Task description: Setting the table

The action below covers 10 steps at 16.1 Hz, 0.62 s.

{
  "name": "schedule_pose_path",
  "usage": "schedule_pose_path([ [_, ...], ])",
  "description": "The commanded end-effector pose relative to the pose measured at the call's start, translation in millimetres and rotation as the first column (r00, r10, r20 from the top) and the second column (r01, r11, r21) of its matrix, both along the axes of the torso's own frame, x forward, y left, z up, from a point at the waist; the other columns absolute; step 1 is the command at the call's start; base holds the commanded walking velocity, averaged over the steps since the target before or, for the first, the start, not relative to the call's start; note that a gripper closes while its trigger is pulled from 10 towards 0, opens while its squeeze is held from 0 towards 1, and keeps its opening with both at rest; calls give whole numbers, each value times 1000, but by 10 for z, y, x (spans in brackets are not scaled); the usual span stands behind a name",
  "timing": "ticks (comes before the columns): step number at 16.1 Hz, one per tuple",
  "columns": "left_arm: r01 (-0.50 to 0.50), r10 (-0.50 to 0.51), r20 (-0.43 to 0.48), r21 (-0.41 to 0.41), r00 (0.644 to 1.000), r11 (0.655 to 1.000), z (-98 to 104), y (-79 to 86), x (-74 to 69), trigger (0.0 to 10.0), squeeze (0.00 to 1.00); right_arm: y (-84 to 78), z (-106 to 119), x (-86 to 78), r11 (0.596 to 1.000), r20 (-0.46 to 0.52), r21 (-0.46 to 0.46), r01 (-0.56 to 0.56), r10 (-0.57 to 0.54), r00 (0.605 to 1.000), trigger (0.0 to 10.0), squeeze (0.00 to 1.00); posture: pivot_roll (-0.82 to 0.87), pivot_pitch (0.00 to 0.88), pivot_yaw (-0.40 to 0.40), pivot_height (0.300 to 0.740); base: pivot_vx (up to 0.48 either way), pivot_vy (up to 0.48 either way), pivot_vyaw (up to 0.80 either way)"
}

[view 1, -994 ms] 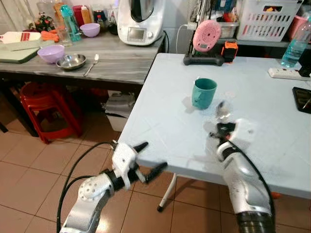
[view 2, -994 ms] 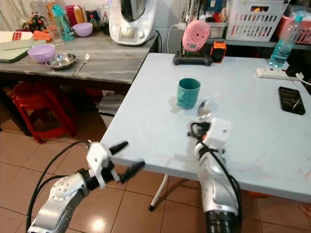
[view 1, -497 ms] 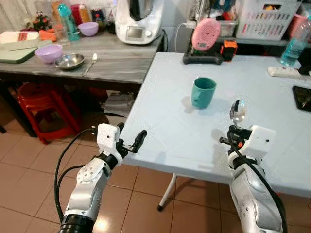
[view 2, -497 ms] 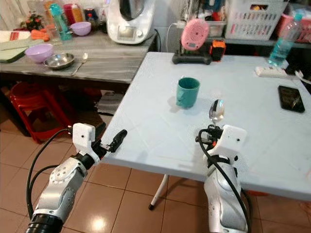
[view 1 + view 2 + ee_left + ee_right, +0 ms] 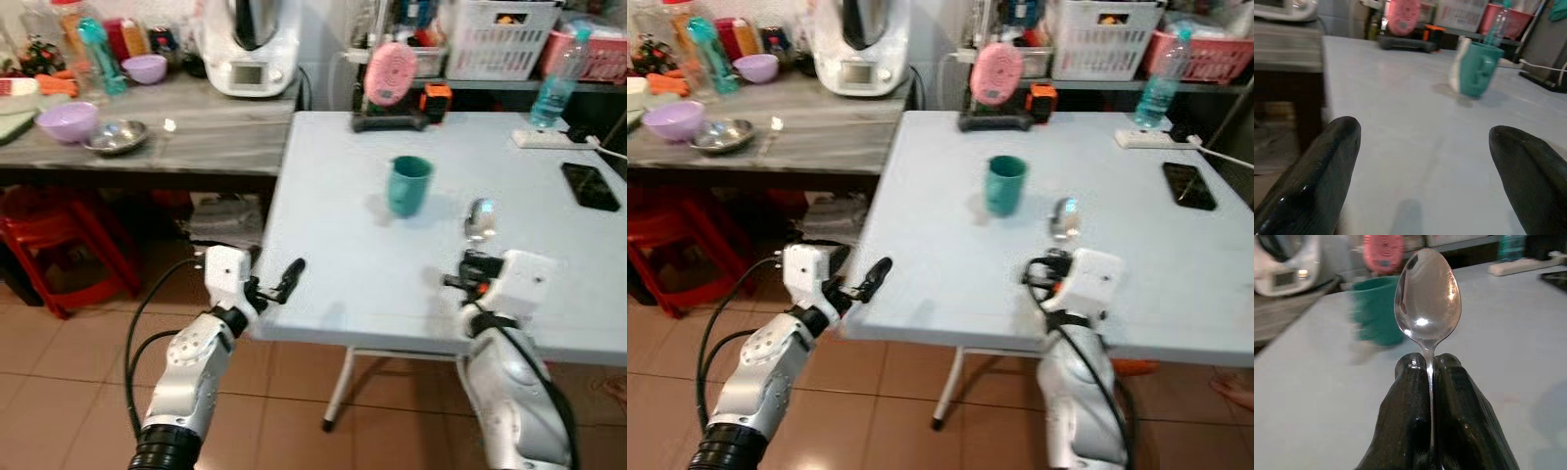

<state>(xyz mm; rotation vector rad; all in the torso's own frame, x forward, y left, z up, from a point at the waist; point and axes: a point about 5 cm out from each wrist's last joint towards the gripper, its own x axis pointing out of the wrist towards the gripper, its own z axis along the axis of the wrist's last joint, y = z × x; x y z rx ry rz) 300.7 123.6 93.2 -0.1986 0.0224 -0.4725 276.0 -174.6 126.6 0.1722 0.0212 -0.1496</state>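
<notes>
Right gripper [image 5: 1429, 366] jaws closed on the spoon [image 5: 1427, 298] at its thin neck, bowl upright just beyond them: light, rigid, slippery steel, likely to pivot. Left gripper [image 5: 1425, 147] jaws wide open, empty, at the desk [image 5: 343, 245] edge.

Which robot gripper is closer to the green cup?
The right gripper, shut on a spoon, sits just in front of the green cup. The left gripper hangs open at the table's near-left edge, farther away.

Spoon [image 5: 1427, 301] polished mirror-bright metal; table [image 5: 343, 245] smooth, matt.
</notes>
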Motion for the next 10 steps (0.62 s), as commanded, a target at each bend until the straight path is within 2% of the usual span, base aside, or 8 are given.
schedule_pose_path([
  [1,4,-4,-7,1,1000,1000,-1,-2,7,10000,0,-32,22,14,1000,9,-11,13,-13,1000,10000,0,-95,0,34,740,0,364,0],
  [10,3,-3,-6,6,1000,1000,-1,1,19,10000,0,-19,59,51,1000,35,-20,9,-8,999,10000,0,-92,0,37,740,0,381,0],
])
